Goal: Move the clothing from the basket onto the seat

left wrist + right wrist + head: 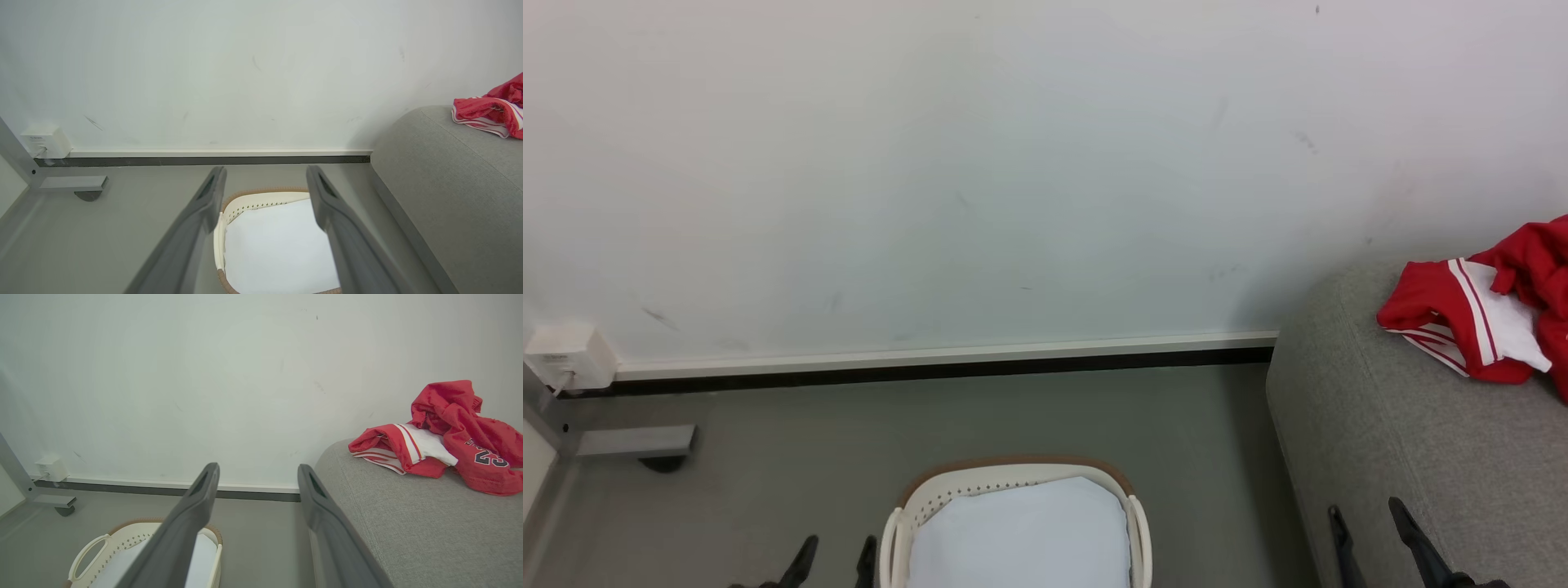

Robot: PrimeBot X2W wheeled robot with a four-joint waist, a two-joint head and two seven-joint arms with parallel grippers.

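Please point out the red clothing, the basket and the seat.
clothing (453,420), right wrist view: red jersey fabric, upper part of the heap.
basket (996,482), head view: perforated cream far wall.
seat (449,183), left wrist view: bare grey upholstery.

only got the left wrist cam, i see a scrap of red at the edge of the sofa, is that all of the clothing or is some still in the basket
Observer: The right wrist view shows far more than a scrap. The clothing is a full red heap on the seat, and one piece is printed with 23.
Operator: and the basket, my fingers block half of it
Observer: In the head view nothing blocks the basket. The part in frame holds just the white liner. Its near end is cut off.
Operator: right gripper carrying anything
Observer: No. The right gripper is open, with nothing between its fingers.
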